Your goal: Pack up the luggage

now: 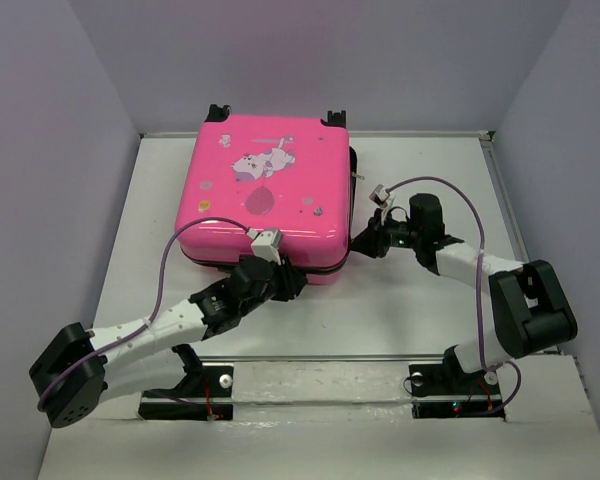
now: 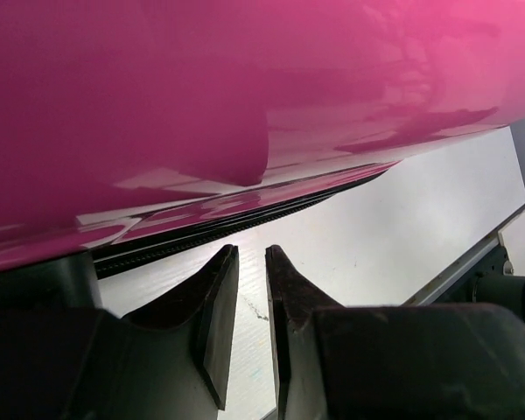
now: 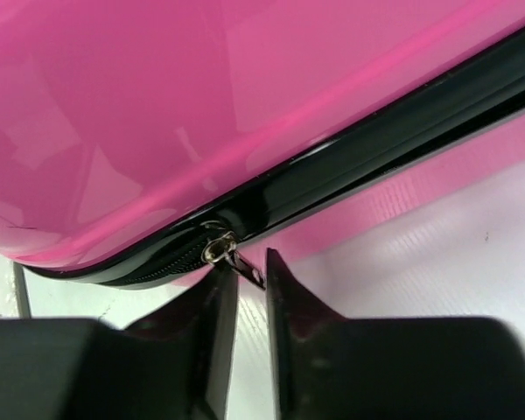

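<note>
1. The luggage [image 1: 265,190] lies flat and closed on the white table [image 1: 400,315], towards its far middle.
2. Its glossy hot-pink shell carries a cartoon animal print [image 1: 263,160]. A black zip band [image 3: 376,149] rings the seam, and black wheels [image 1: 217,112] sit on the far edge.
3. The left gripper [image 2: 249,252] is at the near edge, a narrow slit apart and holding nothing.
4. The right gripper [image 3: 249,261] is barely parted, with the zipper pull [image 3: 245,267] in its gap, not visibly pinched.

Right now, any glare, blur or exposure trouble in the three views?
Top external: even and sharp, only a mild sheen on the luggage lid. Left wrist: the shell fills the upper frame with mirror-like reflections; the left gripper is near-black, little detail. Right wrist: the zipper pull is crisp with a glint, the right gripper dark, the table bright.
</note>
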`<state>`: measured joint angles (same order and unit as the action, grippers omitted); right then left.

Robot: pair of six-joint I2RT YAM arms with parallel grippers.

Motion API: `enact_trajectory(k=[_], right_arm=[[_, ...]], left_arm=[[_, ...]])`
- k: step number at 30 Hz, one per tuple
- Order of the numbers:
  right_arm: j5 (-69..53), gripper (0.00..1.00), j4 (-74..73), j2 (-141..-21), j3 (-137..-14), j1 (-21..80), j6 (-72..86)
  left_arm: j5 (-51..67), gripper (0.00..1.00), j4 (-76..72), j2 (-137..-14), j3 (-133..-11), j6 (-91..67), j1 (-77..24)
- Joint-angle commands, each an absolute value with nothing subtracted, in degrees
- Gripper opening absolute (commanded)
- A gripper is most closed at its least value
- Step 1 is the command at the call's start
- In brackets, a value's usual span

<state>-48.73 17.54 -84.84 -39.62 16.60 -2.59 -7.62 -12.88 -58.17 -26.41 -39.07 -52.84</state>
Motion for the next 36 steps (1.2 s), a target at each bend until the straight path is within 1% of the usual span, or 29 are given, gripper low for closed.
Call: enact_trajectory(k=[1, 2, 3, 5, 7, 8, 11, 12, 14, 15, 19, 21, 22, 24, 25, 28, 31, 33, 34, 35, 36], right_arm=[[-51.68, 0.15, 28.73, -83.76, -42.63, 16.88, -0.80], [-51.59, 0.14, 29.35, -83.59, -42.37, 16.88, -0.36], [-50.81, 0.07, 30.49, -82.80, -41.75, 16.88, 0.26], [-48.62, 0.07, 31.02, -81.48, -40.08, 16.88, 2.89], [-45.11, 0.07, 29.54, -80.16, -38.07, 18.27, 4.83], [-39.61, 0.07, 27.97, -79.46, -37.27, 19.06, 5.01], [-31.93, 0.07, 21.55, -76.13, -34.03, 22.83, 7.11], [-27.12, 0.07, 18.49, -74.20, -33.23, 23.90, 9.12], [-22.87, 0.07, 14.79, -72.26, -31.91, 26.27, 11.06], [-19.11, 0.07, 10.94, -71.29, -30.95, 28.98, 13.16], [-15.30, 0.07, 5.54, -66.28, -27.69, 37.16, 19.15], [-12.33, 0.07, 3.35, -64.35, -27.51, 41.55, 21.00], [-10.65, 0.07, 0.64, -64.08, -28.03, 46.10, 21.96], [-8.01, 0.07, -2.70, -64.16, -28.82, 50.25, 23.72], [-7.48, 0.07, -2.81, -64.51, -29.35, 54.28, 24.51], [-4.75, 0.07, -0.46, -67.40, -30.58, 59.40, 28.21], [-0.27, 0.07, 6.23, -72.57, -33.74, 61.79, 30.84], [6.46, 0.07, 9.30, -74.70, -35.77, 61.79, 31.72], [8.42, 0.07, 12.54, -75.40, -36.21, 61.79, 32.77], [9.31, 0.07, 13.79, -76.54, -36.65, 61.79, 32.87], [9.93, 0.07, 14.49, -76.90, -37.17, 61.79, 32.87]], left_arm=[[-12.12, 0.31, -16.35, -59.41, -29.53, -38.41, -53.96], [-12.39, 0.31, -16.52, -59.68, -30.05, -38.32, -54.23], [-12.57, 0.31, -16.78, -60.11, -30.15, -38.06, -54.32], [-13.53, 0.33, -17.66, -60.82, -30.67, -37.71, -54.40], [-15.02, 0.37, -18.19, -61.17, -31.20, -37.09, -54.49], [-15.55, 0.38, -18.80, -61.52, -31.81, -36.74, -54.49], [-17.48, 0.39, -19.94, -62.66, -34.09, -34.90, -54.49], [-18.19, 0.40, -19.95, -63.71, -34.80, -34.46, -54.49], [-20.03, 0.40, -20.21, -64.77, -36.20, -33.23, -54.49], [-20.39, 0.40, -20.56, -65.82, -37.17, -32.87, -54.49], [-21.80, 0.40, -21.44, -68.29, -39.72, -31.38, -54.40], [-22.15, 0.41, -21.97, -69.43, -41.04, -30.77, -54.40], [-21.89, 0.41, -22.41, -69.78, -42.00, -30.67, -54.40], [-21.71, 0.41, -22.76, -71.01, -42.97, -30.15, -54.40], [-21.19, 0.41, -22.85, -71.54, -43.41, -30.06, -54.40], [-19.96, 0.41, -23.82, -73.56, -45.08, -29.79, -54.40], [-18.29, 0.41, -23.91, -74.18, -46.58, -29.45, -54.40], [-18.19, 0.41, -23.30, -71.65, -46.49, -28.92, -54.49], [-18.63, 0.42, -22.16, -70.24, -46.58, -28.83, -54.41], [-19.59, 0.50, -20.58, -68.75, -46.93, -28.39, -54.40], [-19.95, 0.55, -16.22, -65.34, -48.24, -27.87, -54.40]])
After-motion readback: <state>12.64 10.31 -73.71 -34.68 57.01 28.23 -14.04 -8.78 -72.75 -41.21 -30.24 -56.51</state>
